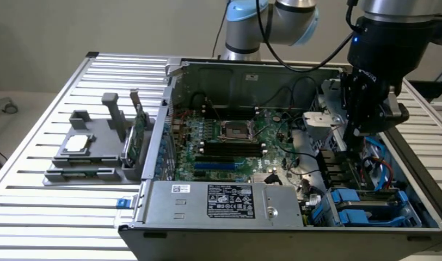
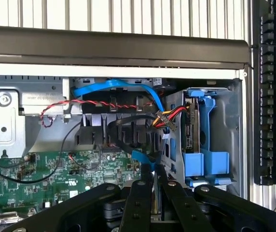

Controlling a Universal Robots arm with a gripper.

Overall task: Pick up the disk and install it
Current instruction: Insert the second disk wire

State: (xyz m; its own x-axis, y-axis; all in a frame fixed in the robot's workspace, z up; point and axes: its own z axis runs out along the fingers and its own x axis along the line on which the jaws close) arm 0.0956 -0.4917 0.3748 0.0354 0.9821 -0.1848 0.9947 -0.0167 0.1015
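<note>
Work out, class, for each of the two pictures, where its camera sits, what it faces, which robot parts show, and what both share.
Exterior view: off the arm, raised, looking down on the open computer case on a slatted table; arm and gripper show.
Wrist view: on the wrist, facing into the case; the gripper's fingers show, nearly together.
Shared: motherboard, blue drive carrier.

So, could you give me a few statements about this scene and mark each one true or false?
1. The case is open, with the motherboard showing. True.
2. The gripper hangs over the grey stand. False: it is inside the case, at the exterior view's right.
3. A blue carrier sits in the case's bay. True.
4. The table is smooth wood. False: it is slatted metal.
</note>
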